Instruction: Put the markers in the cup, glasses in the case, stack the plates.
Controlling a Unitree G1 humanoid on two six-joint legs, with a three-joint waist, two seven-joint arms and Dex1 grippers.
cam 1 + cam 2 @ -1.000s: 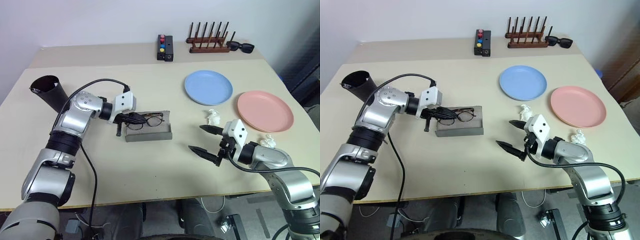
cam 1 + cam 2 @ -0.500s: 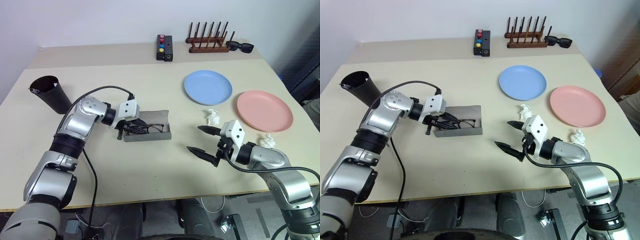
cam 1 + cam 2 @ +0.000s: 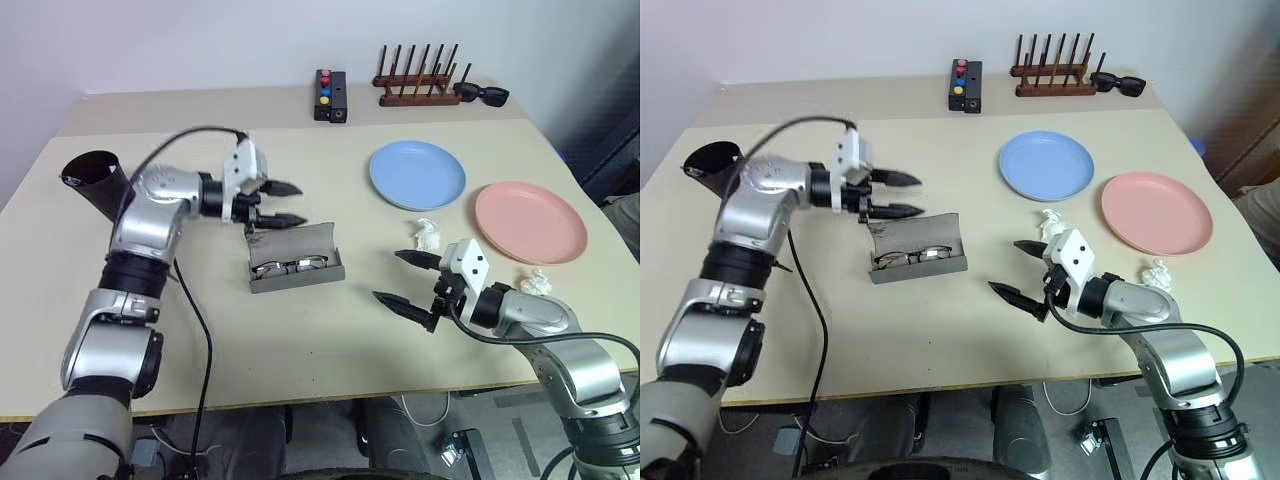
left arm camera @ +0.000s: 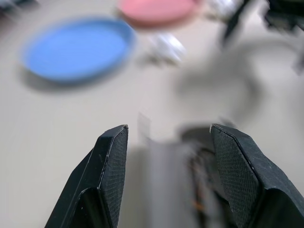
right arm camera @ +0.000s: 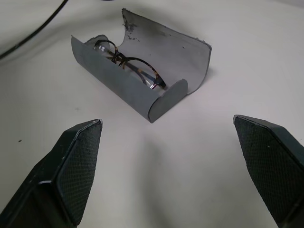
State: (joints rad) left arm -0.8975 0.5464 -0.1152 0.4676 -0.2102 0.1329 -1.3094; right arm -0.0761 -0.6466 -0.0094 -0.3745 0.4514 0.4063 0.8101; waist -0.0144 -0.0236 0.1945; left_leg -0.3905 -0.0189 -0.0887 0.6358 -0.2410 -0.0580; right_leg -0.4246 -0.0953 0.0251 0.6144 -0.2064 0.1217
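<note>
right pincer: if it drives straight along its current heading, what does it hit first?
Most likely the grey case, lid open, glasses inside. The right pincer has open jaws, and in the right wrist view the case lies directly between its fingers with bare table before it. If its height clears the case, the path looks free.

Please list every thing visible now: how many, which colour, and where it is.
Matte hinged case: one, grey, open, table centre.
Wire-framed glasses: one, dark, inside the case.
Tapered cup: one, dark brown, far left.
Round plastic plates: two, light blue and salmon pink, apart, right side.
Crumpled paper: two, white, near the plates.
Button box: one, black, far edge.
Wooden peg rack: one, brown, far edge.
Sunglasses: one, black, beside the rack.
Left end effector: open, above the case.
Right end effector: open, right of the case.
</note>
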